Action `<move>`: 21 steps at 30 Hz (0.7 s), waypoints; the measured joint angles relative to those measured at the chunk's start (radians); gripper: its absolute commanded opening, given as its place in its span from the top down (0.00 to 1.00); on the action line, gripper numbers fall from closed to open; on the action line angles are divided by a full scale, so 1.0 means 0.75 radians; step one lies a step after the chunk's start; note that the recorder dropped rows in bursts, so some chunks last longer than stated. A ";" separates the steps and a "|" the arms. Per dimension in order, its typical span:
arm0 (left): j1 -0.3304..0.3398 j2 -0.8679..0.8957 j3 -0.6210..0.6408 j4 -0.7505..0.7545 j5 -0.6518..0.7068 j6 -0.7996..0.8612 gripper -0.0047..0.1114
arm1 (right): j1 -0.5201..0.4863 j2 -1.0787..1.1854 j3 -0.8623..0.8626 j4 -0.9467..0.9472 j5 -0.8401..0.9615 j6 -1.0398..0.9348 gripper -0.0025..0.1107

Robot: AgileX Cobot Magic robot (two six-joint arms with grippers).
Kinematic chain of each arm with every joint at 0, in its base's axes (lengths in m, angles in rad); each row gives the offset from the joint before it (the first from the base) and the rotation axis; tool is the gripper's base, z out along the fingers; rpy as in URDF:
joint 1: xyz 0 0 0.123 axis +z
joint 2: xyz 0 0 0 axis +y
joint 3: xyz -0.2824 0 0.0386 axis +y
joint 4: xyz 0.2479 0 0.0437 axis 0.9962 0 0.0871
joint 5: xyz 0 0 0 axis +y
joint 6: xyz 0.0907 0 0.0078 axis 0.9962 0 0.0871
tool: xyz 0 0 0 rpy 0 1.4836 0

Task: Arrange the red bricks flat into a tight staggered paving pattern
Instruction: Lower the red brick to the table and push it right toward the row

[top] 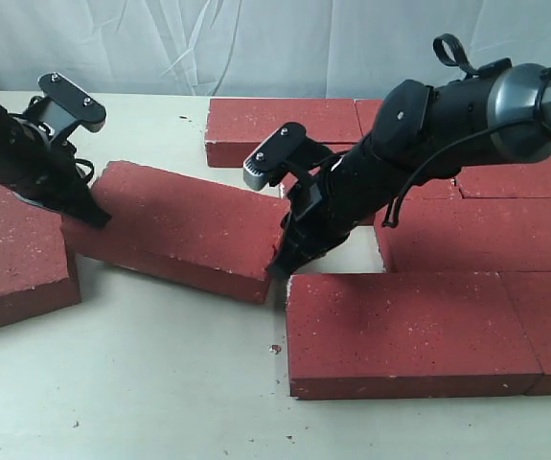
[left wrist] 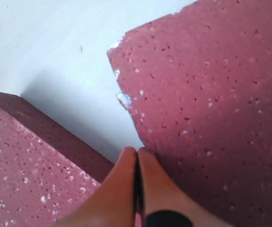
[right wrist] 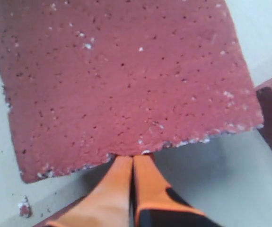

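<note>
Risk: your left pincer (top: 98, 218), pressed together, touches one end of the skewed dark red rectangular paving brick (top: 174, 225) held above the surface (top: 160, 383); your right pincer (top: 280, 268), also pressed together, meets the other. Uneven pushing could tip it out of their hold.

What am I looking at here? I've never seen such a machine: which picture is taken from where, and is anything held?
This is a robot with two black arms, each ending in a two-fingered gripper. The wide picture comes from a camera off the arms; the two close-ups come from cameras on the wrists, looking past the shut orange gripper tips. On the pale table lie red bricks: a laid group on the right and a single brick at the left edge; a loose brick is held slanted above the table in the middle. The left gripper and right gripper are both shut and hold the loose brick between them; their tips press against its opposite ends to carry it.
</note>
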 measured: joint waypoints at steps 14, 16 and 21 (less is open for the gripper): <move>-0.013 0.000 -0.003 0.058 0.195 0.000 0.96 | 0.006 0.009 0.000 -0.172 -0.163 0.116 0.98; -0.013 0.000 -0.003 0.061 0.188 0.000 0.96 | 0.006 0.009 0.000 -0.180 -0.163 0.122 0.98; -0.013 0.000 -0.003 0.061 0.158 0.000 0.96 | 0.006 0.009 0.000 -0.223 -0.078 0.124 0.98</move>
